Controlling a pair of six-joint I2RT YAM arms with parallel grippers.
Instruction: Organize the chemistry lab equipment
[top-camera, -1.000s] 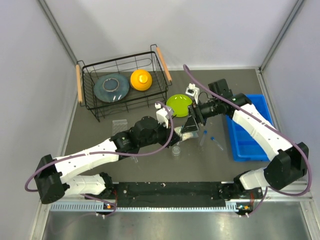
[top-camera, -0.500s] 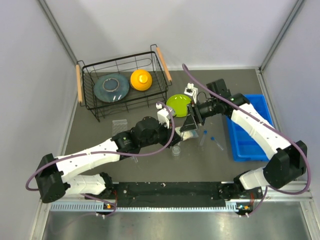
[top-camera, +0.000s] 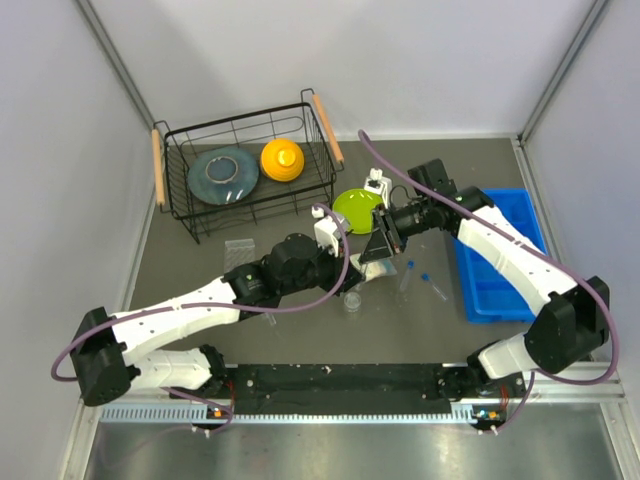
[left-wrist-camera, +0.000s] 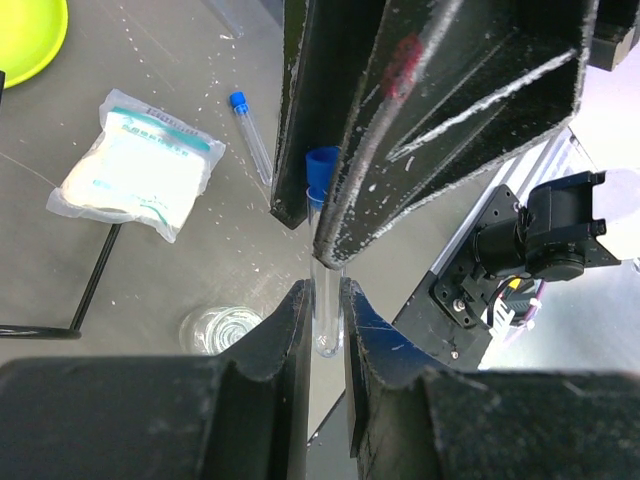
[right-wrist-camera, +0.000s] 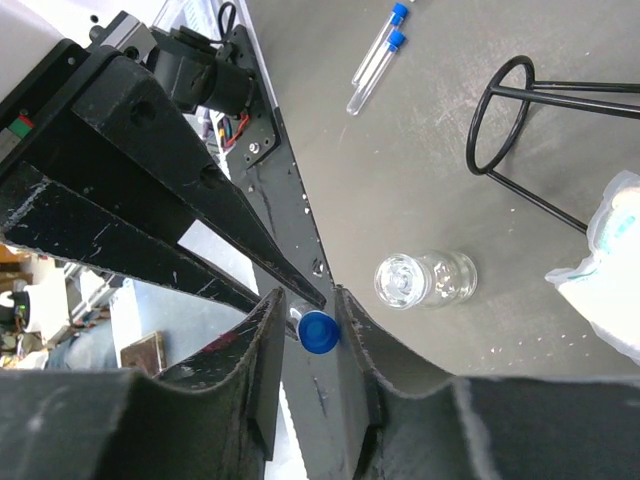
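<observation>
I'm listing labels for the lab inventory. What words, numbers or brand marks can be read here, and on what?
No text reads clearly anywhere.
crinkly clear packet: faint print along its top edge above a teal band, too blurred to read.
blue-capped test tubes: no marks visible.

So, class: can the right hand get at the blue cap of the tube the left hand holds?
Likely yes: the right hand straddles the blue cap, nothing between; the left hand grips the tube lower.
</observation>
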